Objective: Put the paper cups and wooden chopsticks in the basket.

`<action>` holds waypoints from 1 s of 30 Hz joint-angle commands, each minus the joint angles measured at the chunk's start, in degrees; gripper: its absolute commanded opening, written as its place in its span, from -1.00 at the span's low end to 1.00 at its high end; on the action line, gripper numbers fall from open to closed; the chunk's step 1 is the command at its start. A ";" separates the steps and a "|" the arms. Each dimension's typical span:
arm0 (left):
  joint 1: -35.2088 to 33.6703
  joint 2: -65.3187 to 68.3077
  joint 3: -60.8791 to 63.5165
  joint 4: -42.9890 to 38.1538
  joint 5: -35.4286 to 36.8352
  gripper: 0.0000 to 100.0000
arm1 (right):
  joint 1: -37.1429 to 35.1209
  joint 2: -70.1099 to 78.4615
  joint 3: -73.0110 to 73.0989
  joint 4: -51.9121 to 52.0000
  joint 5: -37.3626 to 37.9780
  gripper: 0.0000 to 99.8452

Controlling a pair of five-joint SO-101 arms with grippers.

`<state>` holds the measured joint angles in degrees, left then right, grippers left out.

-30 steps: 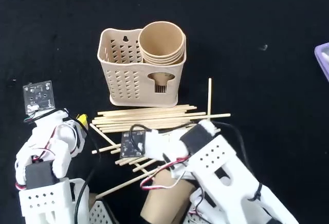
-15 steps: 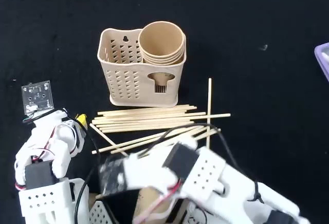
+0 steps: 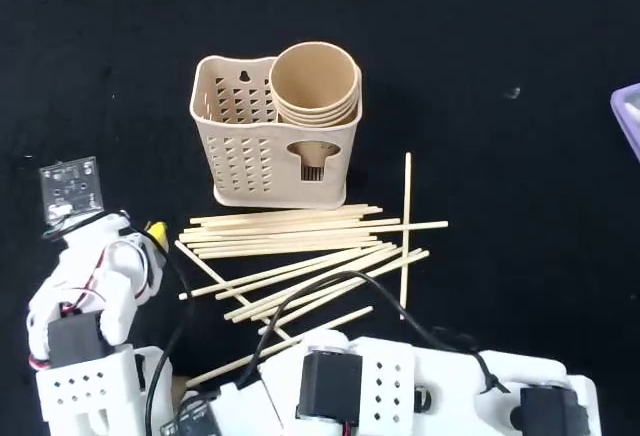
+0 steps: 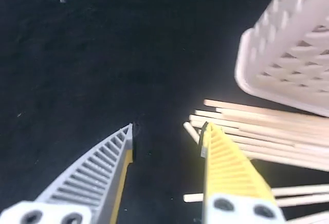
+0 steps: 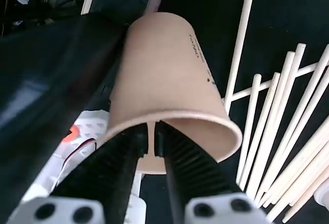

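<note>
A beige perforated basket [image 3: 250, 151] stands at mid-table with a stack of paper cups [image 3: 315, 81] in its right half. Several wooden chopsticks [image 3: 300, 246] lie scattered on the black cloth just in front of it. My left gripper [image 4: 168, 131] hovers open over bare cloth by the left ends of the chopsticks [image 4: 257, 131], with the basket [image 4: 288, 59] beyond. In the high view the left gripper [image 3: 158, 239] sits at the front left. My right gripper [image 5: 152, 131] is shut on the rim of a tan paper cup [image 5: 164, 75], low at the front edge beside more chopsticks [image 5: 277, 131].
The right arm's white body [image 3: 400, 386] lies folded along the front edge. A purple object [image 3: 628, 116] shows at the far right edge. Black cloth around the basket's back and right side is open room.
The right arm has pulled back off the chopsticks and swung down toward the front edge and leftward. The chopstick pile is now uncovered. The left arm has barely moved.
</note>
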<state>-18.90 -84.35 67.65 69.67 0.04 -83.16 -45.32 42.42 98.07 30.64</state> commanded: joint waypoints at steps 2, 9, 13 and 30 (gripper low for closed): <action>-6.90 0.18 -0.66 -1.23 0.26 -0.55 | 4.22 -1.45 -2.59 -4.31 -0.62 -0.90; -14.73 0.35 0.13 -5.10 1.14 -0.55 | 4.48 -1.27 -0.31 -12.04 -6.95 -0.90; -15.25 0.18 0.84 -5.27 3.25 -0.55 | 4.84 -1.36 -3.56 -9.58 -7.74 -0.90; -14.99 0.18 1.10 -5.27 3.25 -0.55 | 13.98 -0.92 0.57 -12.22 -7.65 -0.50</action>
<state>-33.41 -84.09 69.05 65.63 2.77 -71.21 -45.32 40.75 89.36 22.90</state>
